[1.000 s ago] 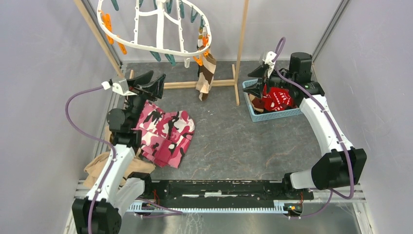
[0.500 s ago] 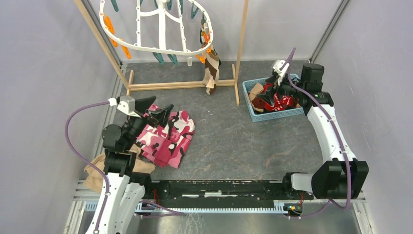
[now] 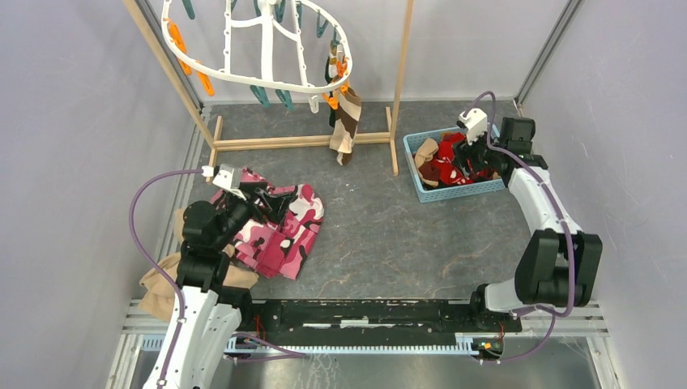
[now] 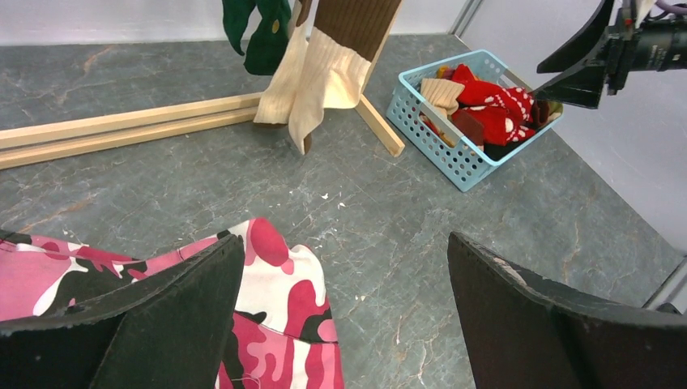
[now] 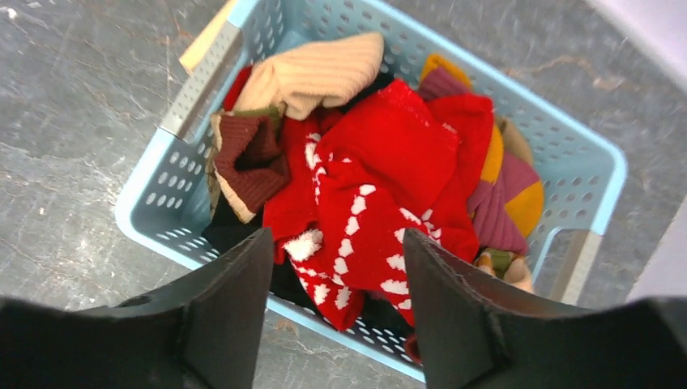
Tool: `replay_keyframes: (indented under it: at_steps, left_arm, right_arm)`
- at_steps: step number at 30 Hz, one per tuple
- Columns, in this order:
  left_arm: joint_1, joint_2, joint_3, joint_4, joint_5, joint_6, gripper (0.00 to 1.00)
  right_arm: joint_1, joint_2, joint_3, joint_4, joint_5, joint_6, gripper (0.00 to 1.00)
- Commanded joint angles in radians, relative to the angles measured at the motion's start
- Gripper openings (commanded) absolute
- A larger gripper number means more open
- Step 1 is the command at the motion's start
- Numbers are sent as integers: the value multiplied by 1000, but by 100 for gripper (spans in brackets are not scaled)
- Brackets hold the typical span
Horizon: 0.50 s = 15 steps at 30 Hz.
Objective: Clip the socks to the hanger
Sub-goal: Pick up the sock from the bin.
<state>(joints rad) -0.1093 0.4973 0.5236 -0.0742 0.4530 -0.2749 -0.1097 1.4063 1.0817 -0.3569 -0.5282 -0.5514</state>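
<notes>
Worktop (image 3: 389, 235): grey stone-look slab, grey walls (image 3: 73, 121) around.
Hanger (image 3: 267, 49): white oval frame, rear left, between wooden poles (image 3: 403, 81); striped sock (image 3: 347, 121) and green sock (image 4: 259, 32) hang at its right end.
Socks (image 5: 381, 186): red, tan, brown pile in blue basket (image 3: 454, 192), rear right.
Left hand (image 4: 342, 243): fingers wide, empty, above camo garment (image 3: 275, 223).
Right hand (image 5: 336, 235): fingers apart, nothing gripped, just over basket pile.
Tan cloth (image 3: 162, 279): near left corner, touching camo garment.
</notes>
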Motion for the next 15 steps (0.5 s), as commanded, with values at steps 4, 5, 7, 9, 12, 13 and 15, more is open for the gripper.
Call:
replay_keyframes:
  at_steps: [4,5,7,9,12,13,15]
  left_arm:
    - [-1,0,9,3,19,41,100]
    - [-1,1,10,5,19,42,100]
    - [0,4,10,4,19,40,100]
    - [0,4,10,4,19,41,100]
    - [0,4,9,2,16,41,100]
    - [0,4,10,2,16,41,100]
    - [0,4,10,3,16,40,100]
  right_arm:
    - [-1,116,33,5,132,4,56]
    - [-1,126,34,11,141,4,53]
    - [-2,140,39,6,141,4,44]
    - [-1,132,41,3,125,4,35]
    - [-2,95,37,12,118,7,28]
    - [-3,79,37,14,119,8,25]
    - [-8,44,33,28,120,17,18]
